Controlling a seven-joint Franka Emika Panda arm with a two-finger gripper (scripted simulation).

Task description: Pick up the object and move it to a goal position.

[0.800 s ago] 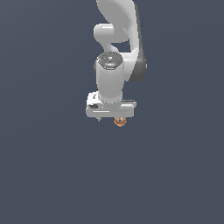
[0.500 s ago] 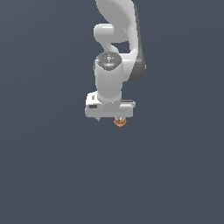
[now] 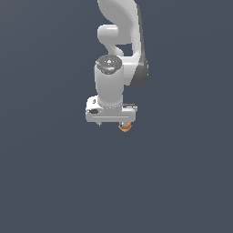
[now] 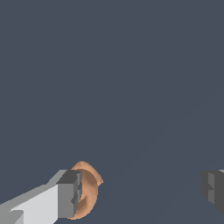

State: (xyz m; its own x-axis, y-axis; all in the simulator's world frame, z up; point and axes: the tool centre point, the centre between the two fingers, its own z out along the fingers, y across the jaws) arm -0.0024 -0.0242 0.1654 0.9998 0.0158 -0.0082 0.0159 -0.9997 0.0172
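White arm (image 3: 119,54) hangs over a plain grey floor (image 3: 45,182) in the exterior view, its gripper (image 3: 112,124) pointing down, with the orange-brown object (image 3: 124,127) showing just under the gripper's edge toward the exterior view's right.

Wrist view: the jaws stand wide apart. The object (image 4: 89,189) lies against one finger (image 4: 69,194); the other finger (image 4: 213,187) is well clear.

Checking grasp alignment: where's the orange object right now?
Exterior view: the orange object sits just under the end effector, toward that view's right. Wrist view: beside one finger, far from the other.

surface: plain dark blue-grey ground (image 3: 50,182) | fills both views
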